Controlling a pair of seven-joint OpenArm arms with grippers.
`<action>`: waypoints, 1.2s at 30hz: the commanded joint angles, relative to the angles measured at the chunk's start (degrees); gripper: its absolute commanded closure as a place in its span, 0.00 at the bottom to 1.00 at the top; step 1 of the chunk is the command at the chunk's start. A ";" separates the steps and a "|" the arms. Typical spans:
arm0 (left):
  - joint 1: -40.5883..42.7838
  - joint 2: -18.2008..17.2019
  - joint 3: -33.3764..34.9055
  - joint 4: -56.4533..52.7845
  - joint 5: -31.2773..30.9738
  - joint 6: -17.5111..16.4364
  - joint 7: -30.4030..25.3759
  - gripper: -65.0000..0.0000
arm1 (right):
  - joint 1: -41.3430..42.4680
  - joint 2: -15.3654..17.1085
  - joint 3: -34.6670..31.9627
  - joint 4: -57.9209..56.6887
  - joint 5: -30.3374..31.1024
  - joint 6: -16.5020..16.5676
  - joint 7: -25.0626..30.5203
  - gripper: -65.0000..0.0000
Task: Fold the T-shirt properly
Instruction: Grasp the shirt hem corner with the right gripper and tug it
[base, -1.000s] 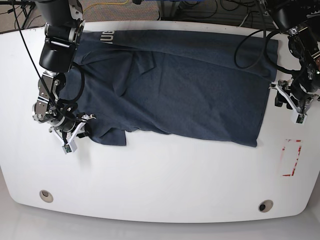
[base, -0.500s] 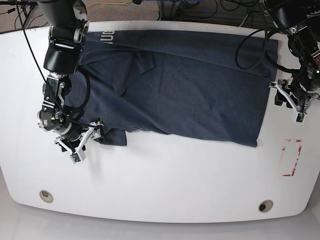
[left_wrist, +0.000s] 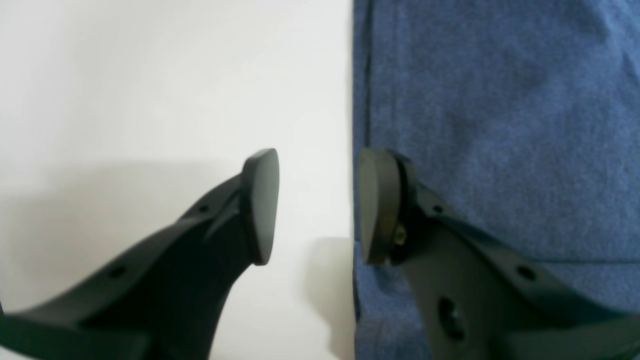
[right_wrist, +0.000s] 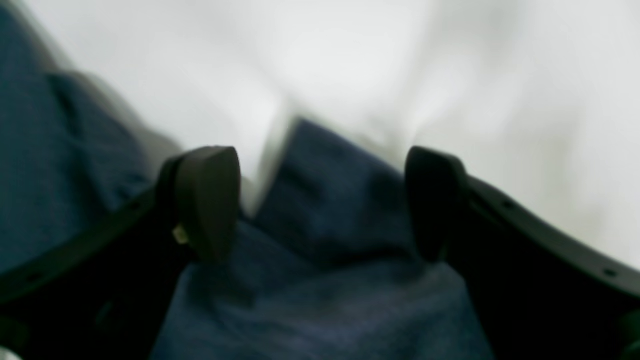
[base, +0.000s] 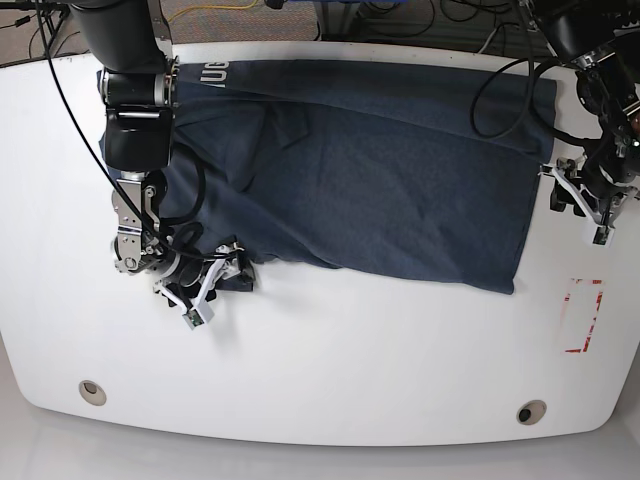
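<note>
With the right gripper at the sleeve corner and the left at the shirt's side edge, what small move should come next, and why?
Probably close the right gripper on the sleeve corner of the dark navy-blue heathered cotton T-shirt. Its jaws stand wide open with that cloth between them. The left gripper is open, straddling the shirt's edge on the white table, holding nothing.
</note>
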 joint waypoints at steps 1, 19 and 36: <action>-0.62 -0.97 -0.26 0.89 -0.45 -0.02 -1.16 0.64 | 3.11 0.61 -0.83 -2.46 0.96 -0.07 3.49 0.26; -0.62 -0.97 -0.34 0.89 -0.45 -0.19 -1.16 0.64 | 3.81 -1.41 -1.01 -6.68 -10.12 -0.07 8.94 1.00; -0.62 -0.97 -0.34 0.81 -0.45 -0.19 -1.16 0.64 | 2.67 -1.32 8.49 3.78 -9.59 -0.07 4.37 1.00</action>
